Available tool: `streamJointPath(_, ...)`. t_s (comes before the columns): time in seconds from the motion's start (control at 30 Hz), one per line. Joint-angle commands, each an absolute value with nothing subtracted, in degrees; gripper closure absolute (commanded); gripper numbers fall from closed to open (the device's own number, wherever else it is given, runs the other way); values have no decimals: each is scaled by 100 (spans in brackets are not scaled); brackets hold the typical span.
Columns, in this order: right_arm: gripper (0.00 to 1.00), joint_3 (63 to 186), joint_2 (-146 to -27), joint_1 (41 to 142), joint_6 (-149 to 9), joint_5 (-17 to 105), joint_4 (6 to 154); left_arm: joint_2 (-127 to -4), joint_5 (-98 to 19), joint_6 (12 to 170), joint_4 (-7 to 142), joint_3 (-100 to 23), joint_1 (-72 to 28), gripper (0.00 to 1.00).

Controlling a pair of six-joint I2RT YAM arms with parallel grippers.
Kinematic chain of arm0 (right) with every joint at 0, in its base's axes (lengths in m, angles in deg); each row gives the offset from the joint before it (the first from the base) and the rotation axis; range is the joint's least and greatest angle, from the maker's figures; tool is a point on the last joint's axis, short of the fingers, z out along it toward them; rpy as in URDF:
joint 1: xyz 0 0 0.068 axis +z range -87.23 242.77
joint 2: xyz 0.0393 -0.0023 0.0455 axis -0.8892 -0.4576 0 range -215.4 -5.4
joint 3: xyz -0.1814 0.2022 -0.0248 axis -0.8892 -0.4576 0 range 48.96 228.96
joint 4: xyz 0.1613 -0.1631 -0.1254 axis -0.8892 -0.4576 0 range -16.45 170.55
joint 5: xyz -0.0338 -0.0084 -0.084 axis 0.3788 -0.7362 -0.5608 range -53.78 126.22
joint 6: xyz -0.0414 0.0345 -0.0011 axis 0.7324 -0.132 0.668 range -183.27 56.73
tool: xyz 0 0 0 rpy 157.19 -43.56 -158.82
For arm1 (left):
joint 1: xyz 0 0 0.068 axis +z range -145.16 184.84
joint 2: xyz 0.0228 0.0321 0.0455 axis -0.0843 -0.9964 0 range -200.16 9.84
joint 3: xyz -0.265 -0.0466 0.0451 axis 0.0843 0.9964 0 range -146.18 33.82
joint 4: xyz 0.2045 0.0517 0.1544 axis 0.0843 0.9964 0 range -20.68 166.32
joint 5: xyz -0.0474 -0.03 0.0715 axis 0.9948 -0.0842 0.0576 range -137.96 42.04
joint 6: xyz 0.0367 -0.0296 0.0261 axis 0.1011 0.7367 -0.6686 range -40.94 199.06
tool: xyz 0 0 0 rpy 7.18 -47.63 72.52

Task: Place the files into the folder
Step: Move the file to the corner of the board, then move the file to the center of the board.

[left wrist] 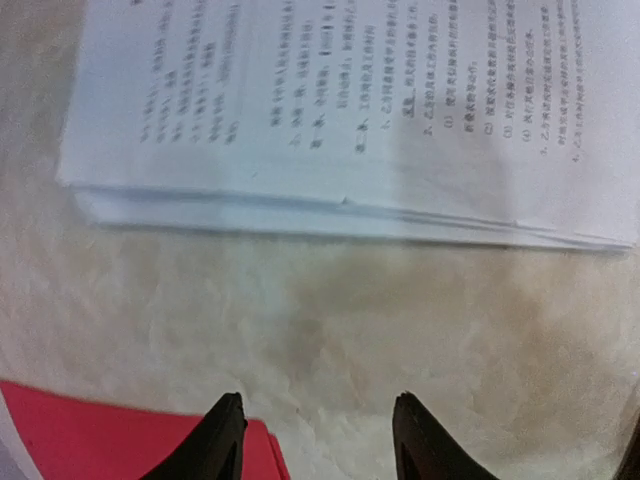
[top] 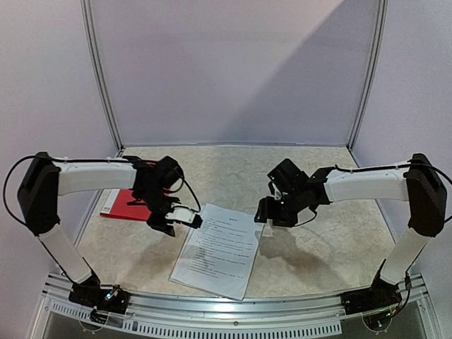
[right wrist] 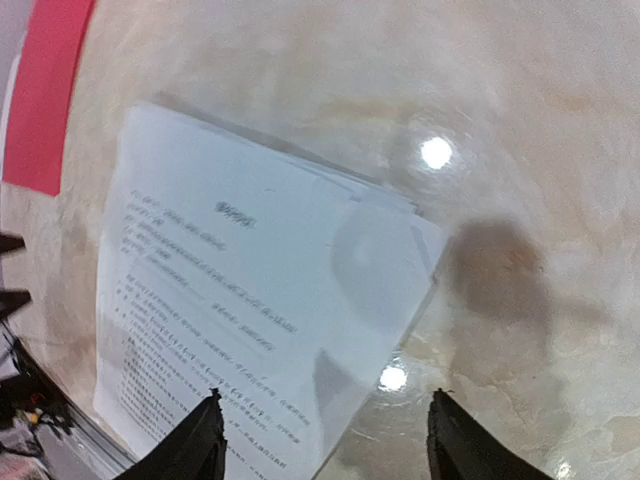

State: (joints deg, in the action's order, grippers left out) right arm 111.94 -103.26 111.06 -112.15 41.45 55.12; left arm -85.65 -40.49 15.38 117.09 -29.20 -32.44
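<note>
Since the top view covers the whole cell, starting there: the tabletop [top: 323, 156] is beige, marbled and glossy (two lamp glints show in the right wrist view). Pale lilac walls [top: 226, 70] close three sides, with metal posts [top: 102, 78] at the back corners. A ribbed rail [top: 233, 311] runs along the bottom of frame.

Left arm: base lower left, elbow high at far left, forearm running right toward centre, wrist bent down. Right arm mirrors it from the other side. Both heads hang over mid-table, facing each other.

The files [top: 219, 251] lie lower centre as a skewed stack, printed side up, sheet edges slightly fanned. The folder [top: 116, 206] lies flat at left, partly hidden behind the left wrist. A strip of bare table separates it from the stack.

The left gripper [top: 176, 220] sits at the stack's upper-left corner. In its wrist view the fingers [left wrist: 222, 445] are parted with mostly bare table between them. The stack's edge crosses the upper frame, well clear, and a folder corner shows lower left.

The right gripper [top: 267, 222] sits at the stack's upper-right corner. Its fingers [right wrist: 200, 445] are spread wide with nothing pinched, and the stack's right edge runs down between them in view. It hangs a few centimetres above the level of the paper.
</note>
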Motion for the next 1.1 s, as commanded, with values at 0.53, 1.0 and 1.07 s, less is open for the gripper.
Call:
streamJointPath(0.53,14,15407,-13418,14571,-7067,2271,3613,-5769,-1970,3083,11333,-1467,159,1)
streamJointPath(1.0,42,14617,-13692,14459,-7839,1453,3759,-6286,-1679,3615,11144,-1585,175,1)
streamJointPath(1.07,45,14404,-13638,14302,-7993,1496,3760,-6237,-1664,3625,11143,-1604,169,0)
